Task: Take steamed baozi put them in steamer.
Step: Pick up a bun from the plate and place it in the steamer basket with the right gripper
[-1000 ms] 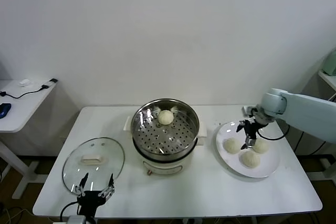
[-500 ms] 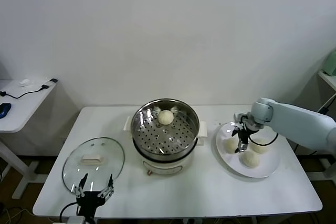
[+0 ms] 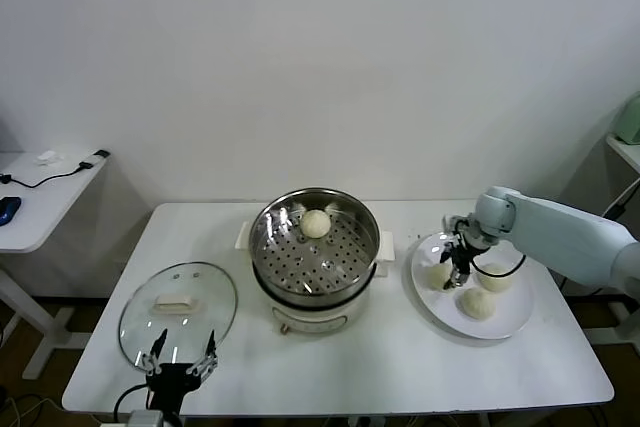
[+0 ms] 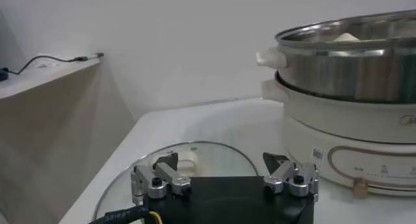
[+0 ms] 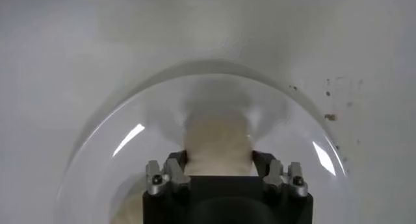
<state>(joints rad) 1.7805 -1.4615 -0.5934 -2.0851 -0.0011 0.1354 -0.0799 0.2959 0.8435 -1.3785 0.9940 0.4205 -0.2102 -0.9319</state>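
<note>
Head view: left end effector [image 3: 182,360] parked open at worktop [image 3: 380,367] front-left edge, by glass lid [image 3: 178,302]. Right end effector [image 3: 459,272] closing on a baozi [image 5: 218,146] on right-side plate [image 3: 505,319]. Steamer [image 3: 315,257] centre holds one bun [image 3: 316,224].

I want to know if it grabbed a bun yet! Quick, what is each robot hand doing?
Left hand: open, empty, near the table's front edge by the glass lid.
Right hand: fingers closing on a baozi on the plate.

four baozi [image 3: 316,224], one steamer [image 3: 262,237], one plate [image 3: 510,319]
</note>
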